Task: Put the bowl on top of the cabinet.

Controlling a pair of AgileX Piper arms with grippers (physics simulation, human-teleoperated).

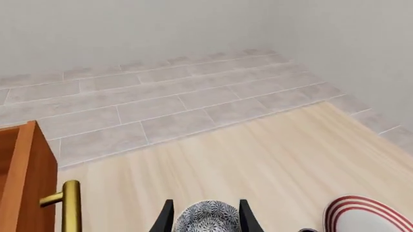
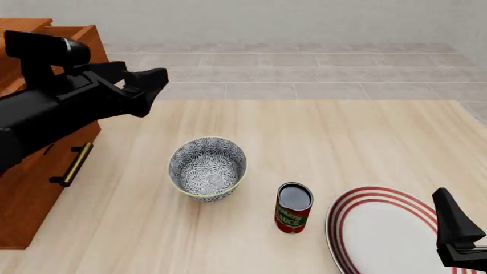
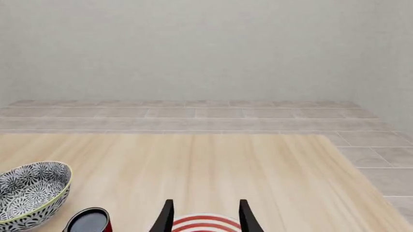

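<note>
The bowl [image 2: 207, 168], blue-grey floral with a pale rim, stands upright on the wooden table [image 2: 343, 137] left of centre. The reddish-brown cabinet [image 2: 34, 194] fills the left edge, its brass handle [image 2: 74, 164] facing the bowl. My left gripper [image 2: 152, 83] hangs open in the air behind and left of the bowl, beside the cabinet. In the left wrist view the bowl [image 1: 208, 220] shows between the spread fingers [image 1: 166, 217], below them and apart. My right gripper [image 2: 450, 217] is open at the front right, over the plate.
A red can [image 2: 293, 206] with a dark top stands right of the bowl. A flat white plate with red rings [image 2: 380, 228] lies at the front right. Grey floor tiles and a pale wall [image 2: 304, 23] lie beyond the table's far edge.
</note>
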